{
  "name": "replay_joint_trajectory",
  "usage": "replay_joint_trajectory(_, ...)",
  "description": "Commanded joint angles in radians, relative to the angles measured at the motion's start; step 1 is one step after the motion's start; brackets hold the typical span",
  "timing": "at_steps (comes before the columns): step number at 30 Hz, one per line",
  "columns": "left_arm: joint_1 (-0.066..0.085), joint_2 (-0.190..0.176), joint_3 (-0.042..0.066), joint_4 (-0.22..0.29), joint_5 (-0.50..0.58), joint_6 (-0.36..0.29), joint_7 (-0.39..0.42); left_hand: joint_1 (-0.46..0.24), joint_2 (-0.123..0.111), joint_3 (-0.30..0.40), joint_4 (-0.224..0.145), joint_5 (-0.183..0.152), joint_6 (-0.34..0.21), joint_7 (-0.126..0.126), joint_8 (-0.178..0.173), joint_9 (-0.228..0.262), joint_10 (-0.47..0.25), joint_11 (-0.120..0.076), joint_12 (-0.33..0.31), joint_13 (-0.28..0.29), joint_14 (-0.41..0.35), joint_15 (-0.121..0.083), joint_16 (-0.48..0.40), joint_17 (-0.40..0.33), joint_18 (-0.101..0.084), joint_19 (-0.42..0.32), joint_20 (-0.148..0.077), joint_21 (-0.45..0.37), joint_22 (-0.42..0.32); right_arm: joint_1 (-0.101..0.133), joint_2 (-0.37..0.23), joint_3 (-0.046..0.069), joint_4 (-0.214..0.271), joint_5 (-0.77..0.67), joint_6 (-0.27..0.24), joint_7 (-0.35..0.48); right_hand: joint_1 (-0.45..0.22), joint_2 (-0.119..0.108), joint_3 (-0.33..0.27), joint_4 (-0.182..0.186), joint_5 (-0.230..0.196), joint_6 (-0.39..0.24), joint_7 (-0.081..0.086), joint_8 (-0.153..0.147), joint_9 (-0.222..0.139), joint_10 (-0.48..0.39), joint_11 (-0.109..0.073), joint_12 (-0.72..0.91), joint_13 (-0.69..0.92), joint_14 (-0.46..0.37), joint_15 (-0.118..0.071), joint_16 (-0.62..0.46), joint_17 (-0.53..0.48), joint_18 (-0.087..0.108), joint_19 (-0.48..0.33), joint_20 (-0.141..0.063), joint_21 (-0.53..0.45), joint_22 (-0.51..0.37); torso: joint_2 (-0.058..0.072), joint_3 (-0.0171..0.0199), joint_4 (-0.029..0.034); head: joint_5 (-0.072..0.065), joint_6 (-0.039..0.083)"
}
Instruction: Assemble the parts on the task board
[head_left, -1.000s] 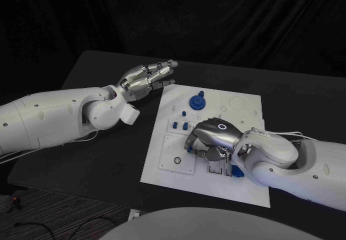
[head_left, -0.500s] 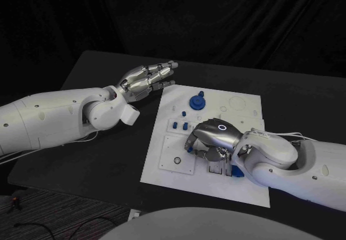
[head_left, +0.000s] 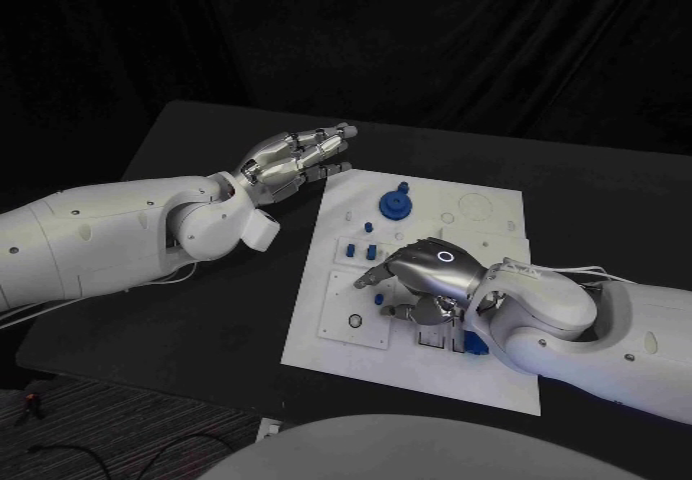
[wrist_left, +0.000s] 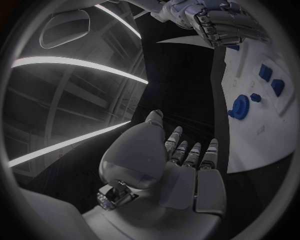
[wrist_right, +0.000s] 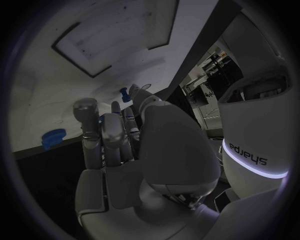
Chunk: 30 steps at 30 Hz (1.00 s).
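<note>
Head view: white task board (head_left: 433, 350) mid-table, bare black table (head_left: 202, 300) w/ room to its left. Left hand (head_left: 296, 155) hovers just off board's far-left corner, fingers straight, slightly apart, holding nothing. Right hand (head_left: 418, 280) over board centre, fingers curled down among blue parts (head_left: 394, 204); grip can't be told.

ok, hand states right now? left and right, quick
Left hand: open, holding nothing, off the board's far left corner.
Right hand: over the task board, grip cannot be told.

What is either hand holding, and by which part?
Left hand holds nothing, fingers apart. Right hand is bent over the board; whether it grips a part cannot be told.
</note>
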Motion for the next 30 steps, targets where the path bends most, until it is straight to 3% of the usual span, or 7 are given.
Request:
replay_joint_trajectory(1,-0.002,0.002,0.001,0.0,0.004,0.013,0.01,0.007,0.003,-0.001,-0.004,0.003,0.003,-0.001,0.006,0.001,-0.002,-0.002,0.005,0.001,0.001,0.005,0.004,0.001,0.008,0.004,0.003,0.001,0.0,-0.002,-0.003,0.0,0.0,-0.011,-0.008,0.006,0.01,0.007,-0.068,0.035,-0.015,-0.004,-0.001,0.004,0.001,-0.042,-0.001,0.005,-0.001,-0.001,0.0,-0.001,0.005,0.008,0.004,0.001,0.002,0.092,0.0,-0.0002,0.0003,-0.001,0.0)
replay_joint_trajectory(13,-0.002,0.001,0.001,-0.003,0.004,0.013,0.009,0.007,0.004,-0.001,-0.004,0.003,0.003,-0.001,0.006,0.001,-0.002,-0.002,0.005,0.001,0.001,0.006,0.004,0.001,0.008,0.005,0.003,0.001,0.001,0.025,-0.062,0.0,0.031,0.027,-0.088,0.013,0.006,0.007,-0.12,0.121,-0.017,0.022,0.008,0.014,0.005,-0.036,0.002,0.038,0.002,0.01,0.001,0.01,0.021,0.005,0.018,0.0,0.006,0.097,-0.002,-0.0013,0.0003,-0.005,0.0)
replay_joint_trajectory(17,-0.002,-0.003,0.001,0.001,0.004,0.007,0.011,0.007,0.004,-0.001,-0.005,0.003,-0.001,-0.002,0.005,0.0,-0.002,-0.003,0.005,0.001,0.001,0.007,0.004,0.001,0.008,0.005,0.003,0.001,0.001,0.082,-0.113,0.0,0.062,0.136,-0.072,0.001,-0.031,0.014,-0.127,0.123,-0.017,0.086,0.081,0.037,0.012,-0.008,0.015,0.062,0.003,0.024,0.029,0.029,0.045,-0.003,0.034,0.015,0.028,0.103,0.0,-0.0004,0.0005,-0.009,0.0)
replay_joint_trajectory(20,-0.002,-0.012,0.001,0.007,0.004,-0.001,0.013,0.006,0.004,-0.001,-0.005,0.003,-0.003,-0.005,0.005,0.0,-0.002,-0.004,0.005,0.001,0.002,0.007,0.004,0.001,0.008,0.006,0.003,0.002,0.001,0.145,-0.16,0.0,0.082,0.203,-0.007,-0.044,-0.086,0.014,-0.157,0.124,-0.016,0.118,0.102,0.041,0.011,-0.005,0.023,0.058,-0.003,0.037,0.041,0.05,0.069,-0.006,0.05,0.029,0.054,0.11,0.0,-0.0004,0.0006,-0.014,0.0)
replay_joint_trajectory(24,-0.002,-0.016,0.001,0.008,0.004,-0.007,0.015,-0.01,0.008,-0.008,0.013,-0.014,-0.004,-0.011,0.006,0.0,0.0,-0.008,0.005,0.001,0.003,0.012,0.006,0.002,0.008,0.008,0.003,0.003,0.002,0.195,-0.195,0.0,0.079,0.242,0.092,-0.118,-0.293,0.014,-0.233,0.13,-0.015,0.075,0.104,0.006,-0.001,-0.018,0.036,0.041,-0.003,0.049,0.054,0.071,0.095,-0.009,0.063,0.041,0.083,0.116,0.0,-0.001,-0.0004,-0.023,0.0)
replay_joint_trajectory(25,-0.002,-0.015,0.001,0.008,0.004,-0.008,0.015,-0.01,0.008,-0.008,0.013,-0.014,-0.004,-0.011,0.006,0.0,0.0,-0.008,0.005,0.001,0.003,0.012,0.006,0.002,0.008,0.008,0.003,0.003,0.002,0.205,-0.204,0.0,0.073,0.248,0.124,-0.142,-0.317,-0.015,-0.254,0.131,-0.015,0.061,0.089,-0.001,-0.003,-0.028,0.038,0.032,-0.004,0.056,0.055,0.085,0.113,-0.011,0.07,0.042,0.099,0.12,0.0,-0.002,-0.0002,-0.025,0.0)
replay_joint_trajectory(30,-0.003,-0.014,0.001,0.011,0.004,-0.008,0.016,-0.009,0.008,-0.008,0.014,-0.01,-0.005,-0.011,0.006,0.0,-0.002,-0.009,0.005,0.001,0.003,0.013,0.007,0.002,0.008,0.009,0.004,0.004,0.004,0.214,-0.228,0.0,0.044,0.24,0.184,-0.188,-0.288,-0.007,-0.257,0.13,-0.014,0.019,0.048,0.0,-0.002,-0.04,0.034,0.014,-0.002,0.072,0.047,0.086,0.104,-0.014,0.102,0.038,0.148,0.127,0.004,0.0006,0.001,-0.032,0.0)
